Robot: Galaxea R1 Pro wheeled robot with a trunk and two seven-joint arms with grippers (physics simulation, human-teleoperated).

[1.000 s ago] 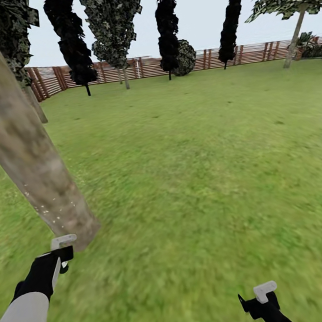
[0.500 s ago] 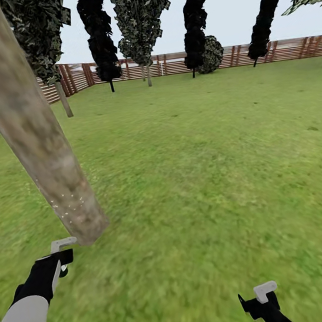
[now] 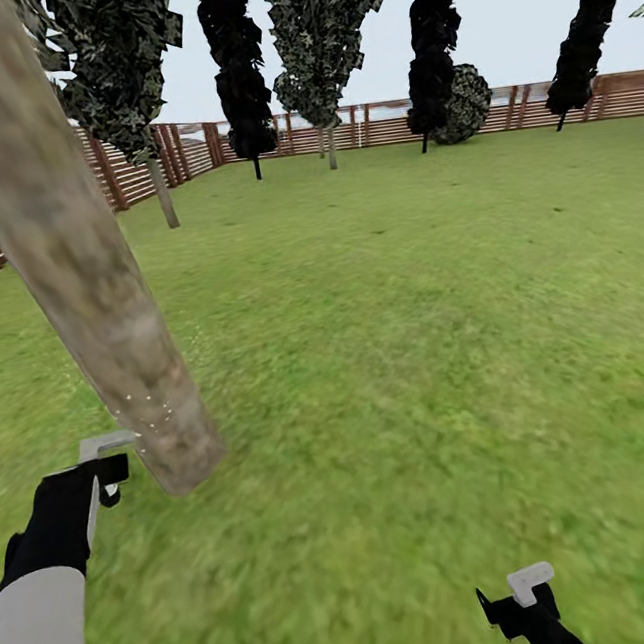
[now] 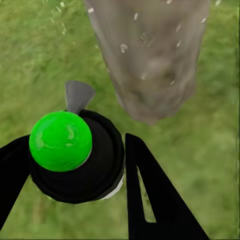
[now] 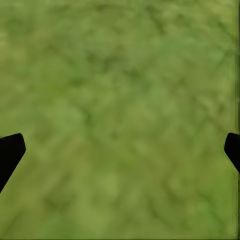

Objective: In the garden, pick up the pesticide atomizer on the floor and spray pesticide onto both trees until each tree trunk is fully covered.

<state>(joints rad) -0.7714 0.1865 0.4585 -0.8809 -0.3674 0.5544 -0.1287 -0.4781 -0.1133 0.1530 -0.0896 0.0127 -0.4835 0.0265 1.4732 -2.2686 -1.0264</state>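
While left tool (image 4: 75, 165) grips pesticide atomizer (image 4: 75, 155), tree trunk (image 3: 85, 280) base shows sparse pesticide (image 3: 151, 408); right tool (image 5: 120, 150) open; coverage incomplete.

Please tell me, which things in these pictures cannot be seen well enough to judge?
- Tree trunk, head view: its top is cut off by the picture's edge, and its far side is turned away, so full coverage cannot be judged.
- Pesticide atomizer, left wrist view: the body is hidden under its own top.
- Pesticide, head view: the specks are too small to count.
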